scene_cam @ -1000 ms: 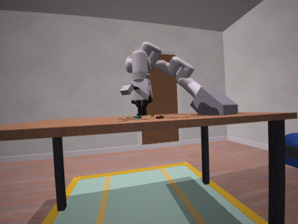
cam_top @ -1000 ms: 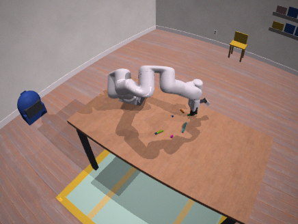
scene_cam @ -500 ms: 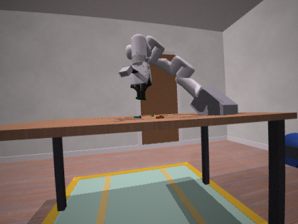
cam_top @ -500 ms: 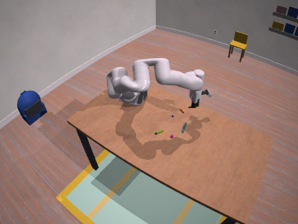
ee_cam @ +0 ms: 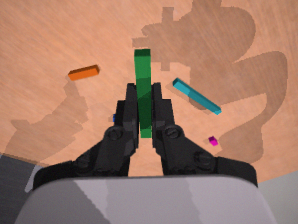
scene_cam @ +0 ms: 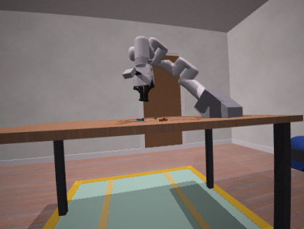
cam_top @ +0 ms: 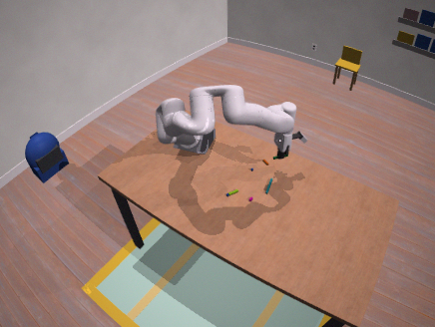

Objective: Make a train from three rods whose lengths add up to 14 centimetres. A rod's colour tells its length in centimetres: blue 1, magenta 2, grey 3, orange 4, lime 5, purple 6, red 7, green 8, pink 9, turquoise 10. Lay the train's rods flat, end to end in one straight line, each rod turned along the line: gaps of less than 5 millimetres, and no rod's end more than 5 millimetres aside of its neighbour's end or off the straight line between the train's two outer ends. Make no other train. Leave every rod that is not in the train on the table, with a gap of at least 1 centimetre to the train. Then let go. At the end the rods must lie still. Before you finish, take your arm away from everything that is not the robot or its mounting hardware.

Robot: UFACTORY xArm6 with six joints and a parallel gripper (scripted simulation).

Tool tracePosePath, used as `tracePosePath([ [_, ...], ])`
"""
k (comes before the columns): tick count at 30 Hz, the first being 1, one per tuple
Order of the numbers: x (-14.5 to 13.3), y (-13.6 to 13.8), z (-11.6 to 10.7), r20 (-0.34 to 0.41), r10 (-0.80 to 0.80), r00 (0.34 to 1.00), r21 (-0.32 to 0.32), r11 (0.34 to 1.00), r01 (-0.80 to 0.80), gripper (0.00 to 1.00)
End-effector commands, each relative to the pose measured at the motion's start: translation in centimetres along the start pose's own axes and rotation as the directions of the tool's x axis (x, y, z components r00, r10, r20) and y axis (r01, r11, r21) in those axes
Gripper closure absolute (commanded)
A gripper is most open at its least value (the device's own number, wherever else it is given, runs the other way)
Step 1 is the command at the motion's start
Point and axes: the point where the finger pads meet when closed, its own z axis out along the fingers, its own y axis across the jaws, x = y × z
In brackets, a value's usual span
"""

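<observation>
Nearest in the wrist view, the claw (cam_top: 282,155) (scene_cam: 143,100) (ee_cam: 144,97) was closed on the green rod (cam_top: 285,157) (scene_cam: 141,100) (ee_cam: 143,72), holding it above the desk (cam_top: 324,224) (scene_cam: 87,127) (ee_cam: 110,30). The rod ran lengthwise between the fingers, its far end free; that grip probably served to turn it along the train.

Beyond, on the desk: orange rod (cam_top: 265,162) (scene_cam: 163,119) (ee_cam: 84,73) upper left of the wrist frame, turquoise rod (cam_top: 268,186) (scene_cam: 140,119) (ee_cam: 196,96) right of centre, magenta rod (cam_top: 250,198) (ee_cam: 213,141) lower right. Likely spares, left apart.

Farther off, centre of the top frame, the lime rod (cam_top: 233,192) (scene_cam: 155,118) lay with a blue rod (cam_top: 227,194) at its lower-left end. Judged a train start: one plus five, green's eight making fourteen.

Hard to make out: that joint's gap and straightness. The loose blue rod (cam_top: 251,169) (ee_cam: 114,118) was mostly hidden by the claw in the wrist view; lime was out of sight there.
</observation>
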Motion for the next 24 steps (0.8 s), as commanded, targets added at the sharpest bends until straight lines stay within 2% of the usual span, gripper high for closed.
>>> tracePosePath([
  [1,-3.4,2.2,-0.7,-0.009,-0.036,0.999,0.0,0.999,0.036,0.96],
  [7,-8.1,4.0,-0.9,-0.01,-0.087,0.996,0.0,0.996,0.087,0.96],
  [9,-8.1,4.0,-0.9,-0.01,-0.087,0.996,0.0,0.996,0.087,0.96],
  [10,-10.4,4.6,-0.8,-0.01,-0.112,0.994,0.0,0.994,0.112,0.96],
  [13,-12.0,4.9,-0.8,-0.01,-0.128,0.992,0.0,0.992,0.128,0.96],
  [22,-19.3,5.2,0.0,-0.008,-0.206,0.979,-0.002,0.979,0.206,0.96],
  [24,-19.8,5.2,0.1,-0.008,-0.211,0.977,-0.003,0.977,0.211,0.96],
])
